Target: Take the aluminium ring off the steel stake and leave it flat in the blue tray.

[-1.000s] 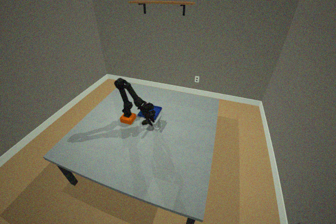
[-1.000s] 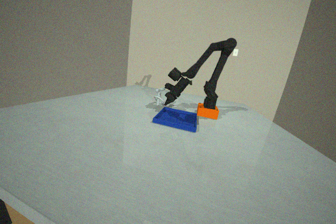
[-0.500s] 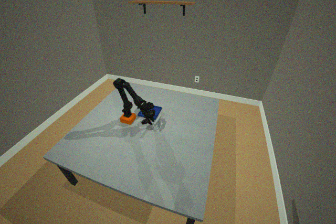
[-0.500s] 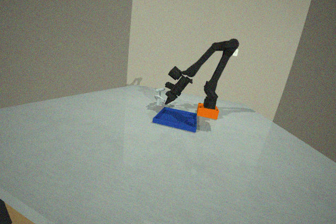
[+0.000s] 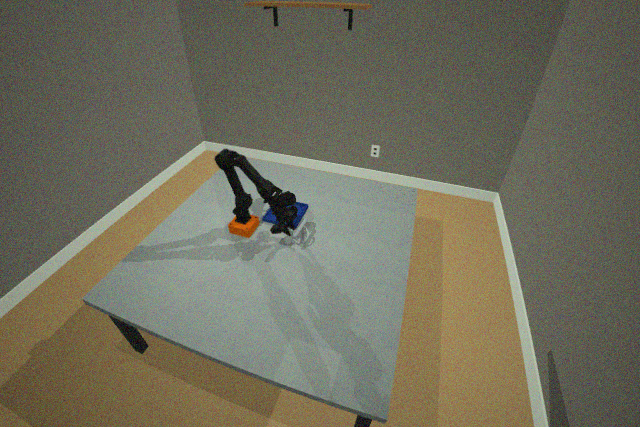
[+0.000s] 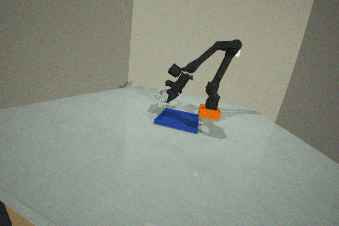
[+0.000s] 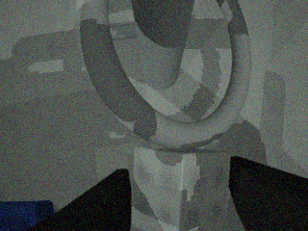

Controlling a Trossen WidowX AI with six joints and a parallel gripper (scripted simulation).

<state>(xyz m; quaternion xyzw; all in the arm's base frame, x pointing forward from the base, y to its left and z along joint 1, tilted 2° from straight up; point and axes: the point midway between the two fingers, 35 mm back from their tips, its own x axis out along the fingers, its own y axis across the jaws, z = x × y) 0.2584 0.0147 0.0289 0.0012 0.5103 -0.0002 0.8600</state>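
Evidently, the ring (image 6: 156, 97) (image 7: 98, 72) lies just ahead of the gripper (image 5: 280, 231) (image 6: 167, 102) (image 7: 179, 173), tab pointing back between its fingers.
In the wrist view the hoop encircles the stake (image 6: 159, 102) (image 7: 166, 67), with the welded tab (image 7: 164, 178) clamped between the fingers; the top view is too small to sort ring from stake. In the exterior view the ring sits under the cross-bar (image 6: 162, 90), while the blue tray (image 5: 272, 215) (image 6: 175, 126) (image 7: 24, 214) is near, on the camera's side, and falls at lower left in the wrist view. The coming move, I judge, turns on tipping and threading the hoop past the bar before heading trayward; a straight lift could snag.
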